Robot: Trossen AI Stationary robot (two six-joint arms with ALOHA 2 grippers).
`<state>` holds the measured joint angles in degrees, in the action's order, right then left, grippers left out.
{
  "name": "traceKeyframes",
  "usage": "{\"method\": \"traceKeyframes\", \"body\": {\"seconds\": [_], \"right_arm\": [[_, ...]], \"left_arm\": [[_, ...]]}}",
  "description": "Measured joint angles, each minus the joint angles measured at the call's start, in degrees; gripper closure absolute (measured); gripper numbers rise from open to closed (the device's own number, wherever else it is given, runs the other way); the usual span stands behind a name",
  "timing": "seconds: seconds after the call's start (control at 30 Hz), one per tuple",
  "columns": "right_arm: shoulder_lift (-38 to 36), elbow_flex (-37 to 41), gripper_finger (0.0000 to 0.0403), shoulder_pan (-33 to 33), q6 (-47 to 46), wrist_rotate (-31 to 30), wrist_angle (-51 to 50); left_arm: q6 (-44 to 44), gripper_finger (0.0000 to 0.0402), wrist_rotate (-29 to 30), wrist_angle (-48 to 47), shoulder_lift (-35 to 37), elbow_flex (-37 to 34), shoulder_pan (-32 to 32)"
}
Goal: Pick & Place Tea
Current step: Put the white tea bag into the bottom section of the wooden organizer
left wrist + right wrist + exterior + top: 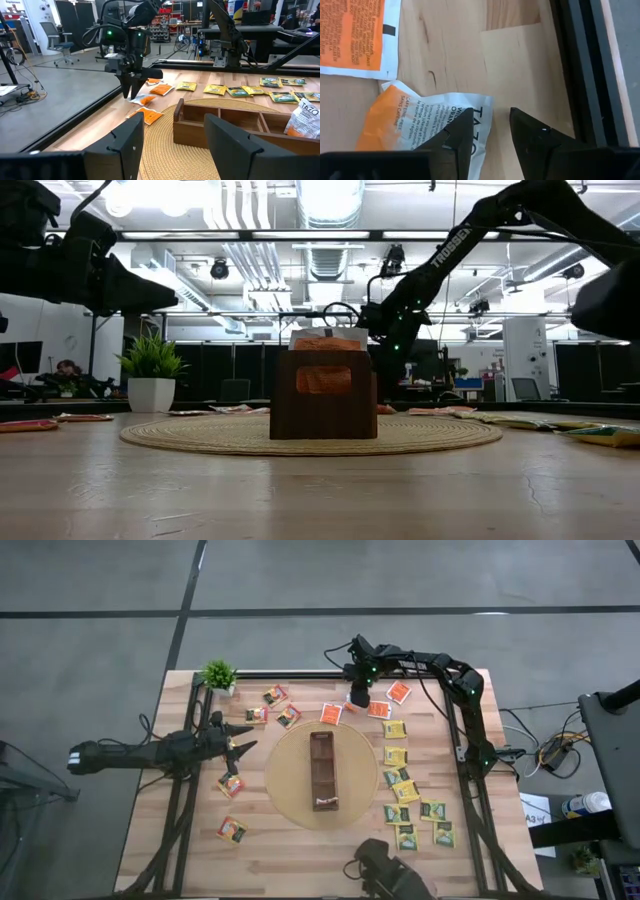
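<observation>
Judging by the layout, the job has barely begun: the long brown box [323,771] on the round mat [290,802] holds one or two sachets at its near end, while most lie loose on the bench [300,860]. The right tool [490,131] is down over a crumpled orange sachet [405,120] just under its tips, its prongs part-spread and pinching nothing. The left tool [240,736] waits spread over the bench; its wrist view shows the box's compartments, which the low view hides behind the box's end wall.
</observation>
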<state>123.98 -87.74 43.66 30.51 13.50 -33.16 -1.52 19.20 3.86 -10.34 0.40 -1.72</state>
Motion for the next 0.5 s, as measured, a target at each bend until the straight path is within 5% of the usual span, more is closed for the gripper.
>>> {"method": "traceKeyframes", "body": {"seconds": [0.3,0.5], "right_arm": [[0.0,0.5,0.0309,0.0,-0.8,0.3,0.4],[0.0,0.5,0.0370,0.0,-3.7,0.2,0.3]], "left_arm": [[0.0,0.0199,0.0,0.0,0.0,0.0,0.0],[0.0,0.0199,0.0,0.0,0.0,0.0,0.0]]}}
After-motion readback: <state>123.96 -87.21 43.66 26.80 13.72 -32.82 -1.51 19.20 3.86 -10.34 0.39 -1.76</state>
